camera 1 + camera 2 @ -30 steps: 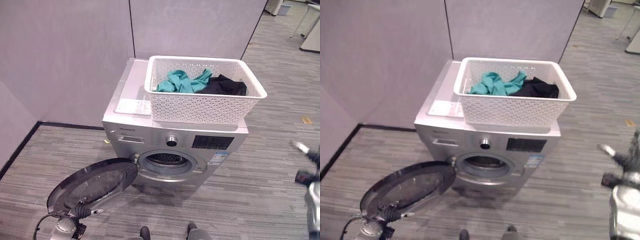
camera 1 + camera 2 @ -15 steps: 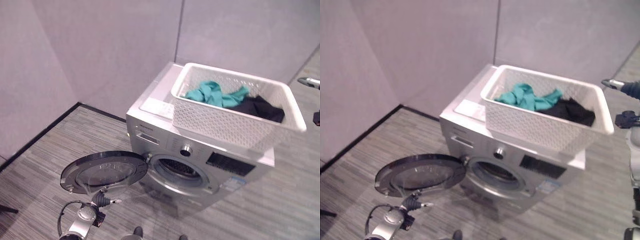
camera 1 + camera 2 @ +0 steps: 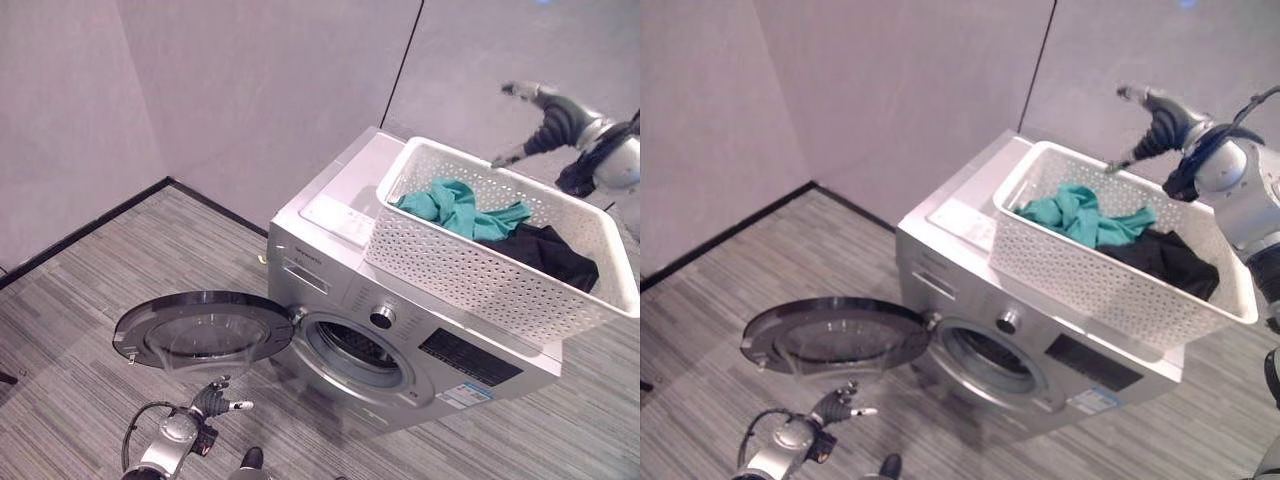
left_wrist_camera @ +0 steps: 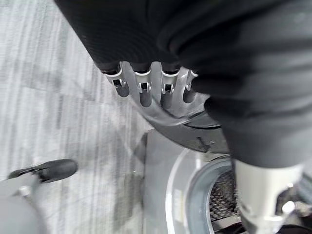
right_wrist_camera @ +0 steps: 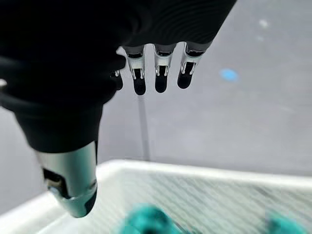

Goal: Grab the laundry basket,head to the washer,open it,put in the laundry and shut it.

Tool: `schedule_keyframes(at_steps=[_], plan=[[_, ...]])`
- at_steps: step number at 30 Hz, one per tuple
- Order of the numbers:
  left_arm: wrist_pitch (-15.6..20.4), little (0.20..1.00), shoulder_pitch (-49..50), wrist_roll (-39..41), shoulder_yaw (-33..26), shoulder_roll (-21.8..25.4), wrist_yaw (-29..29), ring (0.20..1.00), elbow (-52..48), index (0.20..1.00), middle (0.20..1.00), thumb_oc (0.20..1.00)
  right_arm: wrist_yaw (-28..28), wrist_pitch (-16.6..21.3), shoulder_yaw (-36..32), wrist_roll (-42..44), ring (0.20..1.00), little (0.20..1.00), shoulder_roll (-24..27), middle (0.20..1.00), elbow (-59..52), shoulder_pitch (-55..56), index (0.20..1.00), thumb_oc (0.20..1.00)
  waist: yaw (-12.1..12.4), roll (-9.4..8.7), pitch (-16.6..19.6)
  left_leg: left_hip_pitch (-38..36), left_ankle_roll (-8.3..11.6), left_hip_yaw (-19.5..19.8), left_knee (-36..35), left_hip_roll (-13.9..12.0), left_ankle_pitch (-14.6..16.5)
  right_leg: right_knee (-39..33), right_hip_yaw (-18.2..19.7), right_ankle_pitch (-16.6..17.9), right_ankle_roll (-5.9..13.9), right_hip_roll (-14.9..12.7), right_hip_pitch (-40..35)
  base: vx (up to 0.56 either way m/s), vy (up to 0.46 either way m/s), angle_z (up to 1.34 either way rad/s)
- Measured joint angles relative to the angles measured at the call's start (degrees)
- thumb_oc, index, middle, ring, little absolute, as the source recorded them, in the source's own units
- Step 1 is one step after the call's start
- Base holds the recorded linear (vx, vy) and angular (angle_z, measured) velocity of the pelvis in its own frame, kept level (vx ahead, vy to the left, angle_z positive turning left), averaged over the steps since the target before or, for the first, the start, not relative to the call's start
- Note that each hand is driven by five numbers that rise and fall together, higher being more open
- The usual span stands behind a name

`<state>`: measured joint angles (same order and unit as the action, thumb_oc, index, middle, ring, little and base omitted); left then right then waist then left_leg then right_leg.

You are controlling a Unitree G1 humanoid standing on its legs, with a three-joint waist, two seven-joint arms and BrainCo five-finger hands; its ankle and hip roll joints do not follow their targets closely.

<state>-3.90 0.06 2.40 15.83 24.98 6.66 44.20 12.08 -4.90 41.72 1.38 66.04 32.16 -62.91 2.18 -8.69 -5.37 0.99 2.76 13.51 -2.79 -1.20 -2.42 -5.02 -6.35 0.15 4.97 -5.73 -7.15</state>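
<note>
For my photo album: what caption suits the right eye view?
Right hand open above basket of laundry on washer, door open.

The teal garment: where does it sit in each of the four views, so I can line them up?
Left eye view: teal garment in the white basket on the washer, beside a black garment.
Right eye view: same spot, at the basket's left half.
Left wrist view: not in it.
Right wrist view: blurred teal patch below the right hand.
Shared landmark: the basket's white rim.
</note>
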Motion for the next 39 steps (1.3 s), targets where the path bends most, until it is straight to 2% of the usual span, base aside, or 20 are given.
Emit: schedule_keyframes(at_steps=[5, 12, 19, 26, 32, 39], plan=[[0.1, 1.000, 2.1, 0.0, 0.2, 0.1, 1.1, 1.000, 1.7, 1.000, 1.000, 1.000, 3.1, 0.1, 0.7, 0.0, 1.000, 1.000, 0.1, 1.000, 2.9, 1.1, 1.000, 1.000, -0.5, 0.24, -0.1, -0.9, 0.63, 0.0, -2.4, -1.3, -1.2, 0.0, 0.1, -0.1, -0.34, 0.8, 0.3, 0.03, -0.029, -0.01], [0.1, 1.000, 2.1, 0.0, 0.8, -0.3, 1.4, 1.000, 1.8, 1.000, 1.000, 1.000, 4.5, 0.1, 2.8, -0.1, 1.000, 1.000, 0.0, 1.000, 4.4, 1.5, 1.000, 1.000, -0.7, 0.94, 0.0, 0.4, 1.16, 0.1, -2.5, -2.6, -1.5, -0.4, -0.1, 0.0, -1.38, 2.1, 1.5, 0.02, -0.038, 0.00], [0.3, 1.000, 1.2, 3.2, 1.5, -0.5, 1.0, 1.000, 1.4, 1.000, 1.000, 1.000, 4.5, 0.0, 5.4, -0.2, 1.000, 1.000, -3.4, 1.000, 6.1, 0.6, 1.000, 1.000, -0.8, 1.57, 0.2, 3.1, 2.72, 0.4, -2.5, -3.9, -2.5, 0.0, -0.3, 0.8, -2.44, 3.7, 4.3, -0.02, -0.031, -0.01], [0.3, 1.000, 1.3, 4.4, 3.1, -1.0, 0.5, 1.000, 1.9, 1.000, 1.000, 1.000, 4.3, 0.1, 8.5, -1.0, 1.000, 1.000, -11.3, 1.000, 10.7, 0.2, 1.000, 1.000, -0.3, 1.99, 0.0, 3.6, 3.03, 0.4, -2.5, -5.0, -2.7, -0.5, -0.1, 1.1, -2.85, 4.8, 4.8, 0.01, -0.028, -0.02], [0.3, 1.000, 1.5, 4.5, 3.4, -1.1, 0.1, 1.000, 2.2, 1.000, 1.000, 1.000, 4.3, 0.1, 10.3, -3.0, 1.000, 1.000, -13.4, 1.000, 13.8, -0.4, 1.000, 1.000, 0.5, 2.60, -0.4, 5.6, 3.75, 1.8, -2.5, -5.7, -3.2, -0.2, -0.8, 1.4, -3.23, 5.7, 6.2, -0.01, -0.019, 0.08], [0.5, 1.000, 1.2, 5.7, 3.4, -2.2, -0.7, 1.000, 4.2, 1.000, 1.000, 1.000, 4.4, 0.2, 12.2, -5.1, 1.000, 1.000, -13.5, 1.000, 14.7, -1.4, 1.000, 1.000, 0.6, 2.26, -1.4, 7.2, 4.17, 2.9, -2.5, -6.5, -3.4, -0.5, -2.0, 1.5, -3.49, 6.6, 7.4, 0.01, -0.026, 0.06]])
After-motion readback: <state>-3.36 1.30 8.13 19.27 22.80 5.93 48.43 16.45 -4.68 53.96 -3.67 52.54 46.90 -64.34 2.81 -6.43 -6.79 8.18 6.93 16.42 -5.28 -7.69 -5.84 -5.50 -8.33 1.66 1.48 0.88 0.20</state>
